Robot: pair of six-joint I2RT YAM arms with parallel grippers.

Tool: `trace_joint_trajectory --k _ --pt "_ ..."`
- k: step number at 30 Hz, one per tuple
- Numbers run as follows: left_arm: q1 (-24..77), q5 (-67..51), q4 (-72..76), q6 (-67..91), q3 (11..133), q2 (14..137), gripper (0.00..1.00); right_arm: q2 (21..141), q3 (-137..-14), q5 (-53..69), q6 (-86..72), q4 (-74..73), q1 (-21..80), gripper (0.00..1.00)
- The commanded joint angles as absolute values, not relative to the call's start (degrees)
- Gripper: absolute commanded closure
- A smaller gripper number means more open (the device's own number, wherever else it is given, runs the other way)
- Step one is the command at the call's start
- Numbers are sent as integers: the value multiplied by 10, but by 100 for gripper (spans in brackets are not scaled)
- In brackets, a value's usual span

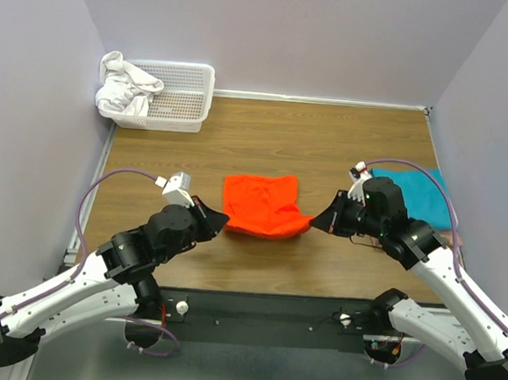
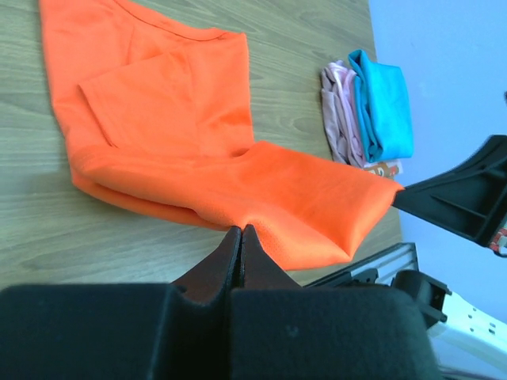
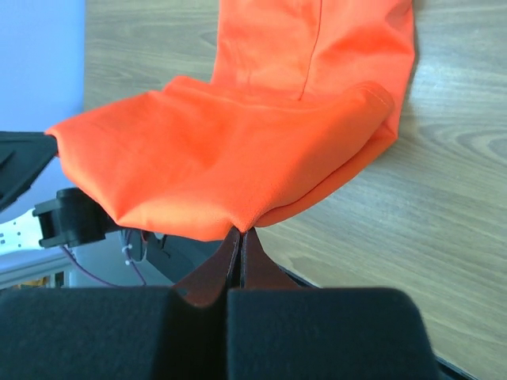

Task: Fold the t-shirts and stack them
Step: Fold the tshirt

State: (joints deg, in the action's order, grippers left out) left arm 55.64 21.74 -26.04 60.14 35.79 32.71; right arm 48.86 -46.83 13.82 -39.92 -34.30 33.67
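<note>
The orange shirt (image 1: 260,205) lies on the table (image 1: 346,136) between the two pairs of fingers. Its raised near edge runs left to right, from one gripper to the other, and the rest spreads flat beyond the fingertips. One sleeve (image 2: 170,99) lies folded over the body. Which end carries the collar cannot be told.

The left gripper (image 1: 222,224) has its fingers pressed together, pinching the left end of the near edge. The right gripper (image 1: 315,223) has its fingers pressed together in the same way, pinching the right end. The cloth sags slightly between the two grips.

The basket (image 1: 183,105) stands well beyond the left fingers, at the far left of the table. A white cloth (image 1: 125,90) is bunched over its left rim.

A folded teal shirt (image 1: 417,190) lies just right of the right fingers, with a pink shirt (image 2: 339,111) touching its side.
</note>
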Motion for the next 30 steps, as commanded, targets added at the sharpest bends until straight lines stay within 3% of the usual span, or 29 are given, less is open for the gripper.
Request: trace_joint_trajectory --k 1,14,30 --pt "557 287 -280 637 373 357 100 509 -500 99 -389 -355 339 100" --pt "500 316 -267 614 438 482 100 560 -540 -16 -395 -309 339 100" --pt "325 177 -129 476 468 607 100 687 -611 -119 -388 -237 331 100"
